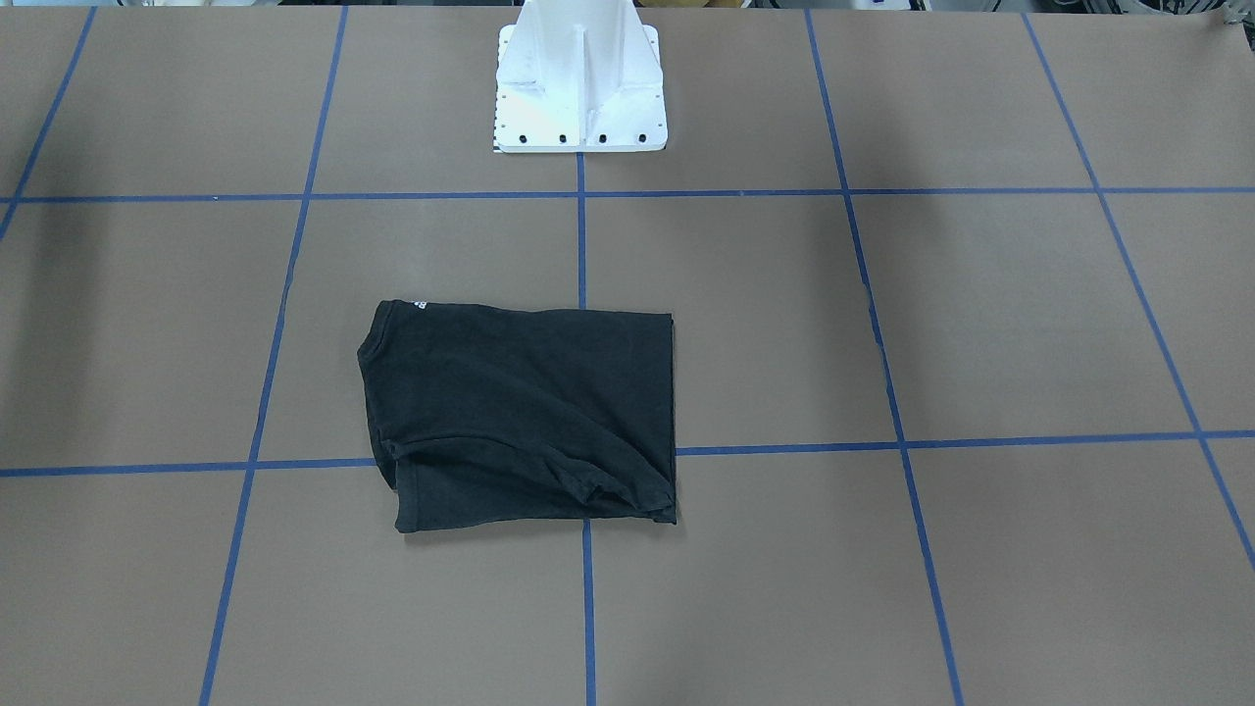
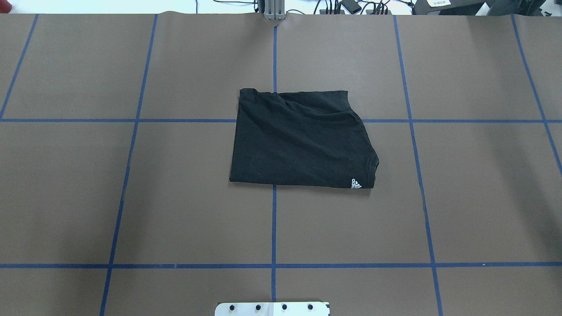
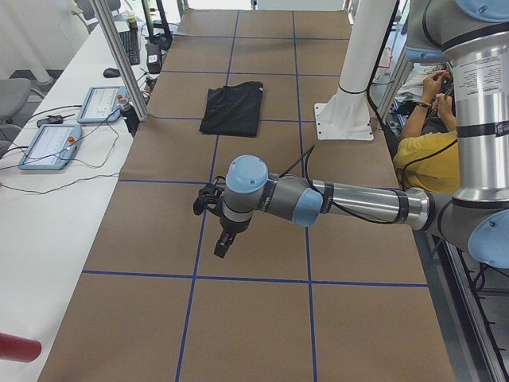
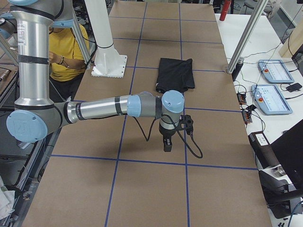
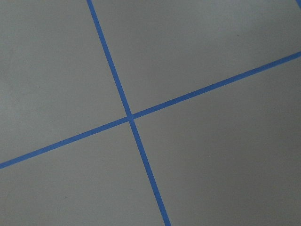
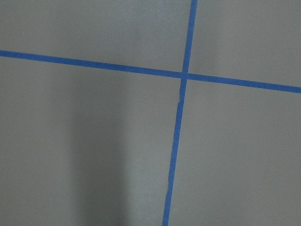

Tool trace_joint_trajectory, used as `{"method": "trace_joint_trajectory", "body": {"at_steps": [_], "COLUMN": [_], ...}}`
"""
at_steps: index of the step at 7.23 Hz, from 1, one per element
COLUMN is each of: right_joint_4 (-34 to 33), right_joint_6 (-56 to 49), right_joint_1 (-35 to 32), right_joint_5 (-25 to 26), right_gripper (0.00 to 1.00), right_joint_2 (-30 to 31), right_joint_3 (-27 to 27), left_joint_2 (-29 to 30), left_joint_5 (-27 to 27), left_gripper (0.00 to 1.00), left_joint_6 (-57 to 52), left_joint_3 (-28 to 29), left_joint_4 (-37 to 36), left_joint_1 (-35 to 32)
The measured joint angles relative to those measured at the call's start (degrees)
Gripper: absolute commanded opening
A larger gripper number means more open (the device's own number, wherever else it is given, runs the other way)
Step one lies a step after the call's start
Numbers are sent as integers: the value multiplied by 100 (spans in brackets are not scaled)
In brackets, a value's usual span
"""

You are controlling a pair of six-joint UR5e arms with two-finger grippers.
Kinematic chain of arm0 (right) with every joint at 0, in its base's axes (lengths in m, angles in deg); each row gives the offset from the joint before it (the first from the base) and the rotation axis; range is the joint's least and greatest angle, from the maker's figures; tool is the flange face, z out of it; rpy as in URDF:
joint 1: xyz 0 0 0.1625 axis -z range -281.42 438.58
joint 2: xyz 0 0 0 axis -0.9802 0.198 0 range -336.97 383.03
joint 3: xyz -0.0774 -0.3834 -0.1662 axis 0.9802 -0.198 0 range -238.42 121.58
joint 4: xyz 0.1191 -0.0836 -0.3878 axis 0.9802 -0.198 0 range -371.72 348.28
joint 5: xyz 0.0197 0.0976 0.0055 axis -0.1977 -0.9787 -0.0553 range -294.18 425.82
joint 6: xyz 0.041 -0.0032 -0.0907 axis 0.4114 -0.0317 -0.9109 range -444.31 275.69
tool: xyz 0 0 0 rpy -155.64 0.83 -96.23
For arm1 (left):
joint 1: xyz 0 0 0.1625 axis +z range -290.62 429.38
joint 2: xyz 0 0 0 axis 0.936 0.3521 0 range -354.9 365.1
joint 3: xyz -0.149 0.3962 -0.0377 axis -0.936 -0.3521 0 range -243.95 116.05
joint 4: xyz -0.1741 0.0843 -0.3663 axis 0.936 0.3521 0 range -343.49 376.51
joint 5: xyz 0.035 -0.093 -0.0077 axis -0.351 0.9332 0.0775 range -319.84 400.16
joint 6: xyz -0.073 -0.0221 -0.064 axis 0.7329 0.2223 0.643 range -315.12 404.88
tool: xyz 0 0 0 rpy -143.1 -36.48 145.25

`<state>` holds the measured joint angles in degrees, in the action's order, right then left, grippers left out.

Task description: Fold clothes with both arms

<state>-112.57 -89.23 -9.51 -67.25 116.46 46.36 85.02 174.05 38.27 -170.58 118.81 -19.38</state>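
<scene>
Black cotton shorts folded rectangular, wrinkled, on matte brown table (image 2: 184, 215).

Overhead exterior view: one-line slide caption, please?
Folded black shorts, small white logo showing, on brown table gridded with blue tape.

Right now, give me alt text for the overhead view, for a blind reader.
A pair of black shorts, folded into a rough rectangle, lies centred on a brown table gridded with blue tape. A small white logo shows at its lower right corner.
</scene>
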Motion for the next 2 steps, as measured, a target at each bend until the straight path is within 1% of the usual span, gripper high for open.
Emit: {"method": "trace_joint_trajectory", "body": {"at_steps": [2], "right_joint_4": [4], "right_joint_6": [0], "right_joint_1": [2], "right_joint_5": [-18], "right_gripper": [100], "right_joint_2": [-4], "right_joint_3": [79], "left_joint_2": [44], "left_joint_5": [-1], "left_gripper": [100], "left_joint_6": [0], "left_joint_3": [-92], "left_joint_4": [13], "left_joint_1": [-4]}}
